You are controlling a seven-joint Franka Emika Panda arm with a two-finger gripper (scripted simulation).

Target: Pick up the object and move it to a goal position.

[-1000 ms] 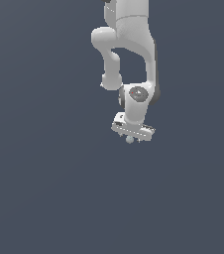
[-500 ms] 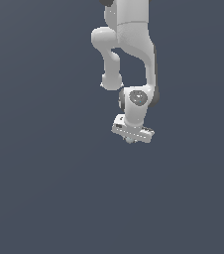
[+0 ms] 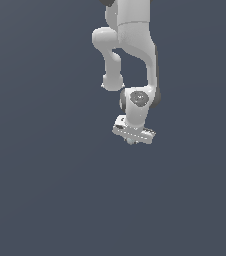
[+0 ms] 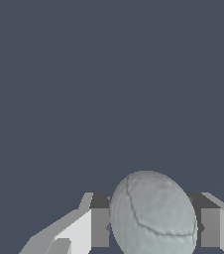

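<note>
The object (image 4: 153, 213), a small pale grey, faintly bluish ball with thin dark seams, sits between my two fingers in the wrist view, one pad against each side. My gripper (image 4: 154, 227) is shut on it. In the exterior view the white arm hangs down from the top, and the gripper (image 3: 131, 140) is at its lower end. There the object (image 3: 131, 141) shows only as a small pale bump under the hand. The ball is still on the dark floor.
A plain dark grey-blue floor (image 3: 50, 200) fills both views. No other object, container or marker shows.
The gripper with the ball has stayed at about the same height in the exterior view over the last second. The ball stays between the fingers.
</note>
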